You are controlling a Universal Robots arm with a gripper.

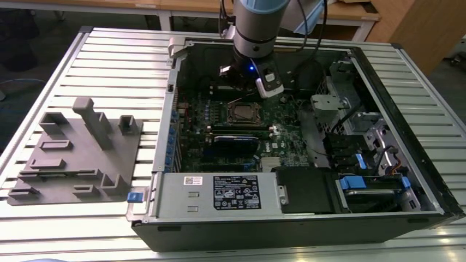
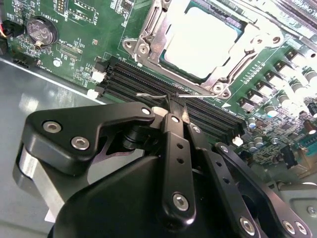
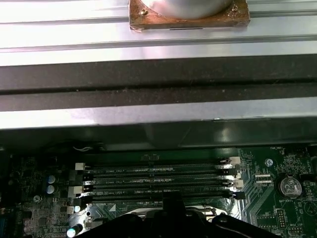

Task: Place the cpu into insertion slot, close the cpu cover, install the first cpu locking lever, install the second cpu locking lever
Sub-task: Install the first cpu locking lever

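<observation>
Claw (image 2: 176, 105) fingers stand almost together in the second wrist view, their tips pinched on a thin wire lever (image 2: 151, 94) that runs crosswise just past them. The lever lies over the black memory slots (image 2: 124, 82), beside the near edge of the cover (image 2: 148, 29). The cover, a silver frame with screws at its corners, lies flat on the green board (image 2: 99, 34). The cpu (image 2: 198, 37) sits flat inside the cover's window, and its pale metal top shines bright under the light. A coin battery (image 2: 39, 30) sits farther off on the board.

In the first wrist view the claw (image 3: 171, 203) is a dark shape just in front of the memory slots (image 3: 158, 178), four long rows with white clips at the ends. The coin battery (image 3: 290, 186) sits to one side. Beyond the board rise the case wall and the ribbed counter (image 3: 158, 44).

In the exterior view the arm reaches down into the open case (image 1: 407, 164), which lies on the counter (image 1: 109, 49). The claw (image 1: 242, 87) hangs low over the board, just behind the slot (image 1: 231, 113). The slot is a small square with a silver rim near the board's middle, and the cpu (image 1: 244, 112) lies in it. A grey tray (image 1: 73, 158) rests on the counter at the exterior view's left, close beside the case.
</observation>
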